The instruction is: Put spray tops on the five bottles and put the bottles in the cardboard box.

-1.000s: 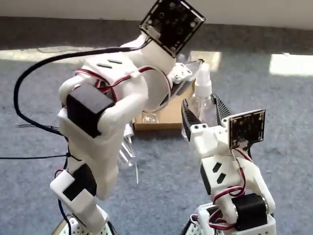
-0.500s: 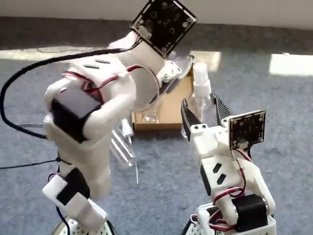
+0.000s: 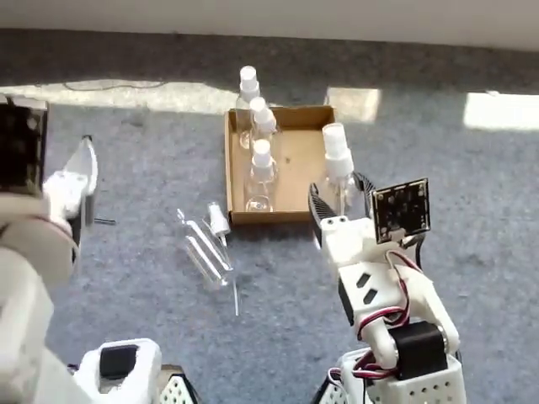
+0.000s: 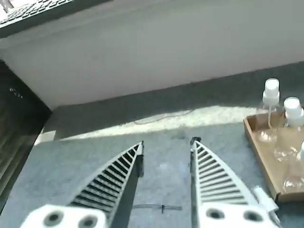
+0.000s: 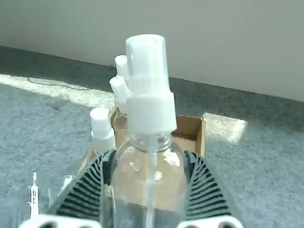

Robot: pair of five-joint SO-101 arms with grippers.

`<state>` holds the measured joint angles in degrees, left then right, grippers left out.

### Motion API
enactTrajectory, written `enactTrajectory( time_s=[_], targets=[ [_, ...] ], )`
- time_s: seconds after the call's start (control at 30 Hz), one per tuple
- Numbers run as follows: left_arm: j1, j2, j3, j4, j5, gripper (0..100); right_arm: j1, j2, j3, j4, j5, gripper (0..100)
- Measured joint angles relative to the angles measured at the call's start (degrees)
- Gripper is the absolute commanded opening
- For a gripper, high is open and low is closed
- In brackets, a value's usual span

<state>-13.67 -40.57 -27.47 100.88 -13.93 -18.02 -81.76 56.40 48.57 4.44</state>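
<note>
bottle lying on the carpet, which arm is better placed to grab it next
Left. The left gripper is open and empty, on the same side of the cardboard box as the uncapped bottle. The right gripper is shut on a capped spray bottle.

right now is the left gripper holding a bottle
No, the left gripper is open, with bare carpet showing between its fingers.
</note>
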Motion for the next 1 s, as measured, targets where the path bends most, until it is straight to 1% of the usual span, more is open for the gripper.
enactTrajectory(
  time_s=[0.17, 0.27, 0.33, 0.4, 0.53, 0.6, 0.67, 0.77, 1.0],
  targets=[
    [-1.32, -19.34, 32.62, -0.70, -1.49, 16, 0.00, -0.18, 0.00, 0.00, 0.79, 0.4],
    [-1.32, -24.26, 50.46, -4.48, -1.49, 16, 0.00, -0.53, 0.79, 0.00, 0.97, 0.4],
    [-1.67, -25.23, 59.78, -7.82, -2.02, 16, 0.18, -1.14, 3.60, 0.00, 0.97, 0.4],
    [-3.87, -25.93, 65.14, -10.46, -3.96, 16, 1.93, -2.11, 6.07, 0.00, 0.97, 0.4],
    [-7.21, -26.64, 72.53, -15.47, -5.54, 16, 6.42, -3.34, 7.21, -1.14, 0.97, 0.4],
    [-7.56, -26.20, 76.84, -18.64, -5.54, 16, 8.70, -2.73, 7.21, -4.13, 0.97, 0.4],
    [-7.56, -26.29, 81.32, -22.33, -5.63, 16, 9.23, 0.00, 7.21, -8.00, 0.97, 0.4],
    [-8.00, -26.29, 86.59, -26.11, -5.63, 16, 9.76, 7.91, 4.48, -12.31, 0.97, 0.4],
    [-8.00, -26.29, 96.53, -34.81, -5.63, 16, 9.76, 35.25, -13.45, -22.24, 0.97, 0.4]
  ],
)
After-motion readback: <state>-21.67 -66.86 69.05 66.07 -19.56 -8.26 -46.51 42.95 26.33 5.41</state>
